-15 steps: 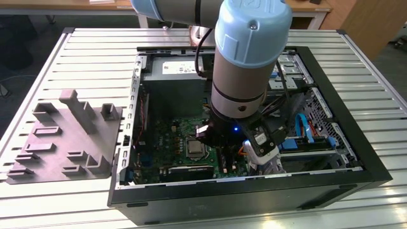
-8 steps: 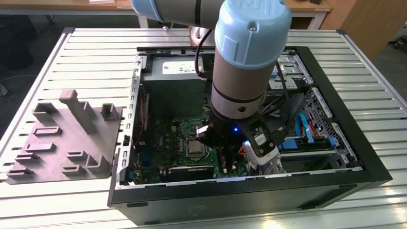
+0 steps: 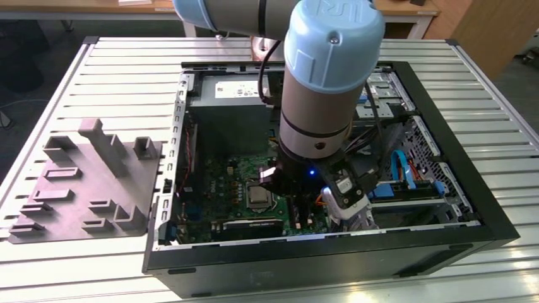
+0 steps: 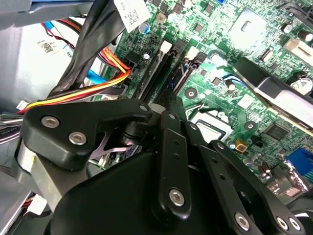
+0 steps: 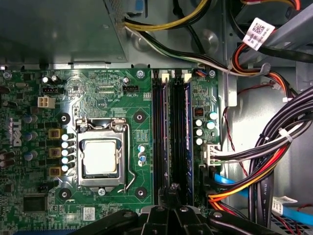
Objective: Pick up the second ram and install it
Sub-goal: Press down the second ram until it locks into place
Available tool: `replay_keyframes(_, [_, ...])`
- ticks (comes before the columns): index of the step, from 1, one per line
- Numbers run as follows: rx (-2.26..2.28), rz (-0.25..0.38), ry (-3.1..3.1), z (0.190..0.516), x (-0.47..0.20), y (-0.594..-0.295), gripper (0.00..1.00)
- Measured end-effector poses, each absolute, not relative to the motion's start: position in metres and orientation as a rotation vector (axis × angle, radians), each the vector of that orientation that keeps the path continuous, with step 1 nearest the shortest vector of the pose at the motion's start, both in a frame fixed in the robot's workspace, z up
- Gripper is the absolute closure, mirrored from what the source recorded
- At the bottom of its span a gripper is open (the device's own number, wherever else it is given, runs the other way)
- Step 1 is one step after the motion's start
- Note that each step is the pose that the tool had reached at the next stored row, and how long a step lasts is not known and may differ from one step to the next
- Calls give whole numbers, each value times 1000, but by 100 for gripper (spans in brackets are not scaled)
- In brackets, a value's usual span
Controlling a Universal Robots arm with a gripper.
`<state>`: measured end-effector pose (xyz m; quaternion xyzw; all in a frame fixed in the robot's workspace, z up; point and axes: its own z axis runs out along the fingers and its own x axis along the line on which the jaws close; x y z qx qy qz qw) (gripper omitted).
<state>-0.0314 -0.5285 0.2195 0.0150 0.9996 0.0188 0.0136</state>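
arm plunged down, wrist low

we see the arm (image 3: pixel 324 82) coming in from the top of the exterior view, blue-capped joint up front, grey forearm dropping approx. vertical. wrist sits low w/ a small blue light lit. gripper (image 5: pixel 168 193) points straight down; in both wrist views its black linkage bars converge, fingertips (image 4: pixel 168 117) drawn close together, nearly meeting.

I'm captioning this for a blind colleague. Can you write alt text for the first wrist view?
The gripper hangs over the black memory slots of a green motherboard, beside the filled processor socket. Bundled coloured cables run along the case wall.
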Motion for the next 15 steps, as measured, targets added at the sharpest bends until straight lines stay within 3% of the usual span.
replay_keyframes(15, [47,61,3113,219,-31,-528,89])
